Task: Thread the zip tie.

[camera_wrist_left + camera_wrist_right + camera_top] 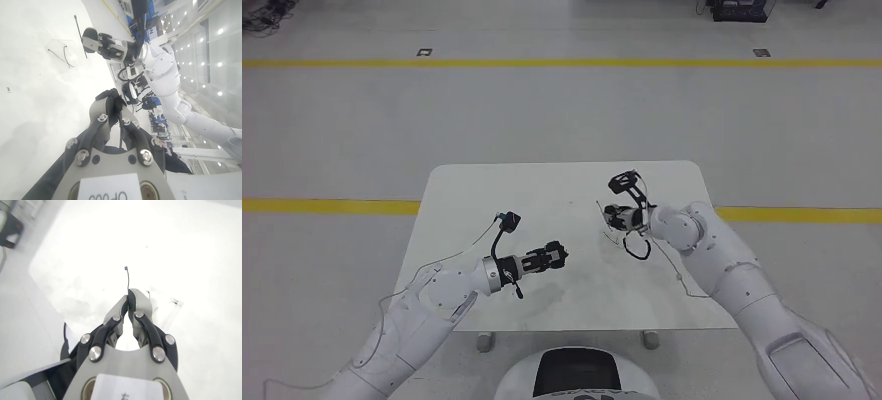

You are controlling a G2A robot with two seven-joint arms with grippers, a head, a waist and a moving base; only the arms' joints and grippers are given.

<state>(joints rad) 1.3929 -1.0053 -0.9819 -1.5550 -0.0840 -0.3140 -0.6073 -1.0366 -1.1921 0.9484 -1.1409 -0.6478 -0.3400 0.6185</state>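
Black, thin zip tie (127,279), small square head at free end, pinched by closed right gripper (128,299), left gripper (112,101) closed, contents unclear.

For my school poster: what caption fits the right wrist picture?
Right pincer shut on a thin black zip tie, head end poking out above the white table.

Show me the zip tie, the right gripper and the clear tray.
zip tie (129,279), right wrist view, middle of its strap
right gripper (128,293), right wrist view, between its fingertips
clear tray (56,45), left wrist view, bare floor
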